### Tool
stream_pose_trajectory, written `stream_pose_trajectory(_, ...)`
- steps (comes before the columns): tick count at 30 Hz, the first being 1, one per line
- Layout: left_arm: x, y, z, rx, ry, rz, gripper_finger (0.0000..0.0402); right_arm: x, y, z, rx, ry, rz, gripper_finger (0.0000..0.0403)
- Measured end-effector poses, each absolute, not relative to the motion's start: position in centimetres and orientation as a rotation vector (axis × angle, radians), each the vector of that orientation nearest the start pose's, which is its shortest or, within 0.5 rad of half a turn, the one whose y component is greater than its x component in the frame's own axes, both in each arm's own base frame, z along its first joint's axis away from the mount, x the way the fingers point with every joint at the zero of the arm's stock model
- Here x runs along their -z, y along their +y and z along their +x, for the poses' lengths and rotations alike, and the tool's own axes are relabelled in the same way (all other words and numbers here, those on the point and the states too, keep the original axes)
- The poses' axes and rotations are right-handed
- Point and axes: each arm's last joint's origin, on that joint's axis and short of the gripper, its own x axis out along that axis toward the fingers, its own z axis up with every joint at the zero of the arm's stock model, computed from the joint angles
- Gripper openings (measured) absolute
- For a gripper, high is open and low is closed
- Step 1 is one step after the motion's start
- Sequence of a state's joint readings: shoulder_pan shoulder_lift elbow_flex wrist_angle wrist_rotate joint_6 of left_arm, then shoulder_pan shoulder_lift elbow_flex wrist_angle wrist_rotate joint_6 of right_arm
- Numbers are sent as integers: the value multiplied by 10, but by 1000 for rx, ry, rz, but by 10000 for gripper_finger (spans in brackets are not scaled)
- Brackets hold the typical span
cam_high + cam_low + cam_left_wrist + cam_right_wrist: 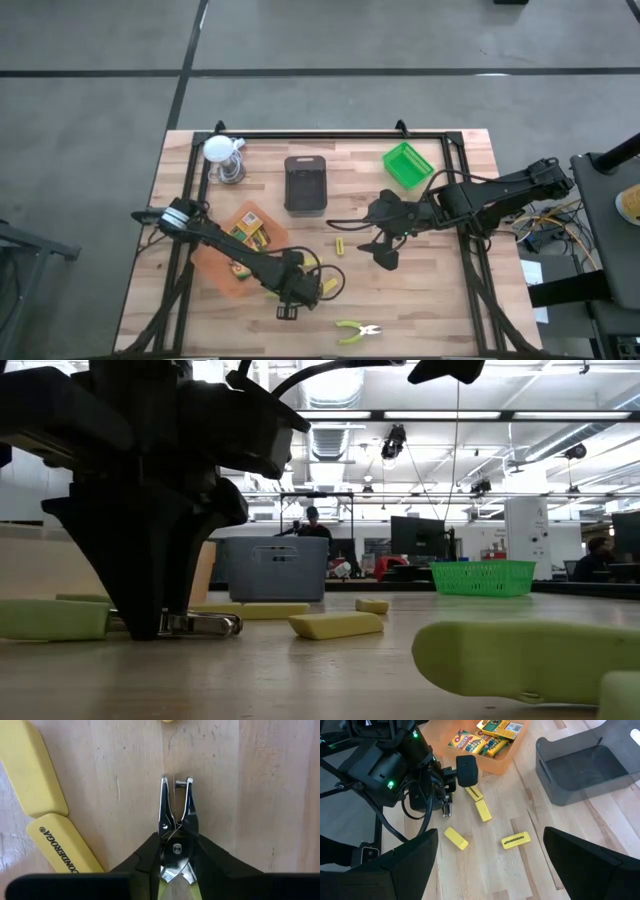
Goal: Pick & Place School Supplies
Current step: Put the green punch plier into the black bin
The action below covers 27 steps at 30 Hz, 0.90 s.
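L claw [175, 851]: fingers [145, 857] closed narrow on a small metal plier-type tool [175, 815], gripping it at the pivot; tool's jaws point away from the wrist, tips close together, lying on the bench [440, 290]; lime handle just shows at the wrist-view edge.
L claw pos: front-left part of bench, just beside the orange tray [215, 268], arm reaching in from the left edge.
Beside L claw: two yellow blocks [30, 767], one w/ dark print, end to end, just left of the tool in wrist view; not touching the tool.
Low view: L claw down at bench level, tool's metal end [205, 624] flat on the wood; yellow blocks lie around it.
Orange tray: holds crayon boxes [470, 742], yellow-green w/ dark print, several packed together.
R claw [385, 255]: wide, holding nothing; above bench mid-right, arm in from the right edge.
Under R claw: printed yellow block [515, 840] and plain one [456, 838] loose on the bench, apart from each other.
Second tool: lime-handled scissor-type tool [357, 331] near front edge, well apart from both claws.
Black tray [305, 184]: mid-back of bench.
Green tray [407, 165]: back-right, tilted.
White-topped metal obj [225, 158]: back-left corner.
Room: person [312, 523] far behind the bench, seen in low view.
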<state>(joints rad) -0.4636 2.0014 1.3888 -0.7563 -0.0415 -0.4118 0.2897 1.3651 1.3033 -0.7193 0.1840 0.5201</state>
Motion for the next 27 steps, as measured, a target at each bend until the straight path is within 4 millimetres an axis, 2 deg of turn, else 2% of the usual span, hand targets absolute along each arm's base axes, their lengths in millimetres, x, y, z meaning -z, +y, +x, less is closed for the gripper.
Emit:
stream_pose_trajectory(6, -157, -171, 345, 71, 1369, -2, 107, -339, 76, 272, 98, 762, 311, 354)
stream_pose_trajectory(15, -163, -169, 344, 73, 1353, -10, 101, -339, 76, 272, 98, 762, 311, 354)
stream_pose_trajectory(27, -194, -165, 341, 49, 1255, -37, 103, -339, 76, 272, 99, 763, 311, 354)
